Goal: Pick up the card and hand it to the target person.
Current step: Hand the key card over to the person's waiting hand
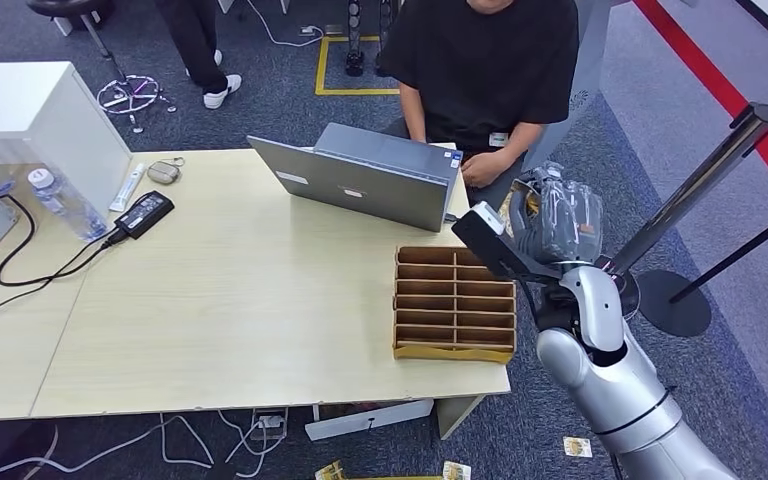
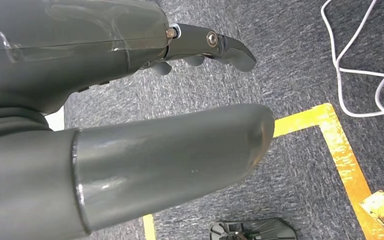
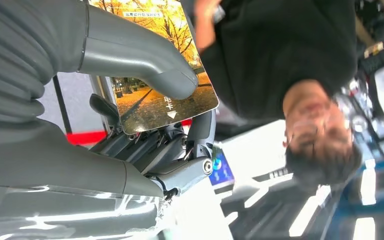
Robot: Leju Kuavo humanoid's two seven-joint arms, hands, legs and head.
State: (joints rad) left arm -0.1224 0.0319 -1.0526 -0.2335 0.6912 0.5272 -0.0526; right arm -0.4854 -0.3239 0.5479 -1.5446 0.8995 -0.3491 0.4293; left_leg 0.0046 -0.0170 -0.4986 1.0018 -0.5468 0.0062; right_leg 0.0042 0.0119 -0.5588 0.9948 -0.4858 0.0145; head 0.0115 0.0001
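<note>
Right hand [image 1: 558, 218] grips card [image 3: 166, 102] beside laptop [image 1: 365, 182]; person [image 1: 490, 60] behind.

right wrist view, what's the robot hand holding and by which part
The right robot hand holds the card, thumb pressed on its printed face, fingers behind it.

The card [image 3: 160, 95] sits in the right hand [image 1: 558, 222], pinned under the thick grey thumb [image 3: 140, 55] against the darker fingers [image 3: 145, 150] behind it. Its face carries a golden autumn scene, yellow trees over a shaded path, with small white characters and a white arrow near the free rounded corner. That free end juts past the thumb tip. In the head view the hand is raised beyond the counter's [image 1: 230, 300] far right corner, near the seated person [image 1: 490, 70] in black, and the card's yellow edge [image 1: 510, 212] peeks out beside the fingers.
</note>
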